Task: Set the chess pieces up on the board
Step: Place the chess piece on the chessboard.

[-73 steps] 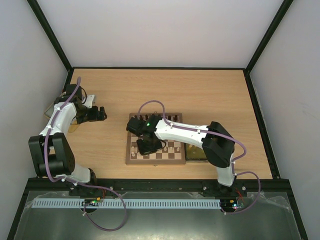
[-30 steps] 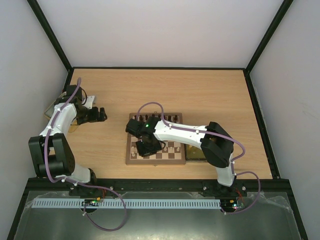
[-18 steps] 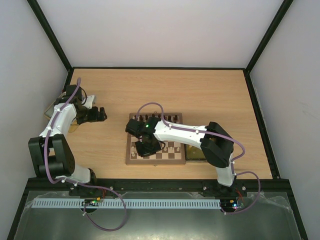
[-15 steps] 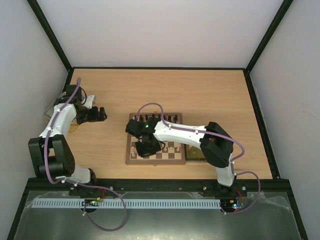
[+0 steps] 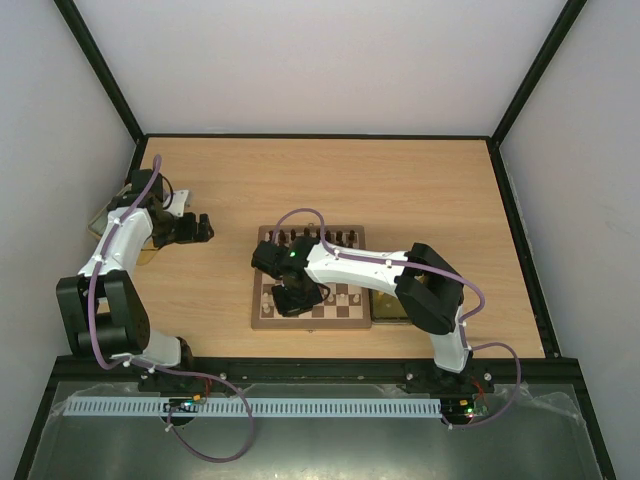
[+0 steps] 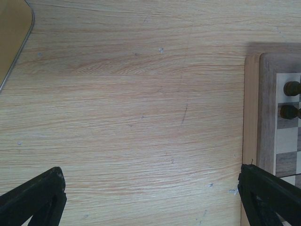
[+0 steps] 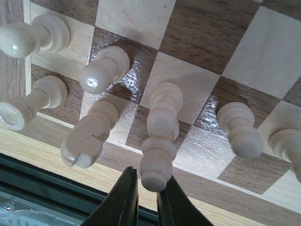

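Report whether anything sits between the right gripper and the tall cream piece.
Nothing visible does. The head of the tall cream piece sits right between the nearly shut fingertips of the right gripper. The slotted cream piece beside it stands clear of both.

Table [image 5: 400, 180] bears the board [image 5: 258, 322] (tray [image 6: 11, 33] right beside it).

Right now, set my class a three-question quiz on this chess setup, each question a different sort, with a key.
1. True or false: the jaws of the left arm stand wide open over the table, beside the board.
2. Which arm reaches over the board? A: left arm. B: right arm.
3. Fill in: the tall piece gripped in the right arm's jaws is ____ in colour.
Key: 1 true; 2 B; 3 cream.
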`<state>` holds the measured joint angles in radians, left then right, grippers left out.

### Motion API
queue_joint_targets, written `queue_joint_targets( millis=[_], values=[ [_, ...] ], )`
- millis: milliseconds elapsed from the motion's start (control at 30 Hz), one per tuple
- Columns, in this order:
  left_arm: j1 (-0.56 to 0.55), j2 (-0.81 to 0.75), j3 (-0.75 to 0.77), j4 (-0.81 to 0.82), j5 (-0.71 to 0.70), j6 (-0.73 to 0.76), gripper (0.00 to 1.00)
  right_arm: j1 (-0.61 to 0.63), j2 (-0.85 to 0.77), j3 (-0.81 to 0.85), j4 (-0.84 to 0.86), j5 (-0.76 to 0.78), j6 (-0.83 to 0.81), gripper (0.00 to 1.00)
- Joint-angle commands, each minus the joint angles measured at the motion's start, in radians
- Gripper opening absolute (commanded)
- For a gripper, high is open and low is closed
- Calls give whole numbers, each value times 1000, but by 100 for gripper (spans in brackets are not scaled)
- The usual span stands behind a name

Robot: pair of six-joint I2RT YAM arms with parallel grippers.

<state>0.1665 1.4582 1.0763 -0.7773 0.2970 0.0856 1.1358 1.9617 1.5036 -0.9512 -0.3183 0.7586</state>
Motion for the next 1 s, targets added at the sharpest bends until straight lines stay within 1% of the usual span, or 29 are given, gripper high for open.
queue_joint_targets(
  millis=[0, 400, 500, 600, 700, 967],
  values=[
    [-1, -9, -6, -10, 1, -3, 99, 5, 3, 6, -14, 24, -14, 11],
    [-2, 4, -3, -9, 4, -3, 99, 1, -8, 46, -59, 36, -24, 13],
    [-2, 4, -3, -8, 4, -2, 100, 0, -11, 54, -71, 39, -25, 17],
    [-1, 6, -4, -8, 4, -3, 99, -3, -16, 57, -76, 44, -24, 27],
    [-2, 6, -4, -8, 7, -2, 99, -5, -15, 57, -78, 44, -25, 32],
    [-2, 3, -6, -7, 7, -3, 99, -17, -3, 49, -64, 50, -30, 33]
  ],
)
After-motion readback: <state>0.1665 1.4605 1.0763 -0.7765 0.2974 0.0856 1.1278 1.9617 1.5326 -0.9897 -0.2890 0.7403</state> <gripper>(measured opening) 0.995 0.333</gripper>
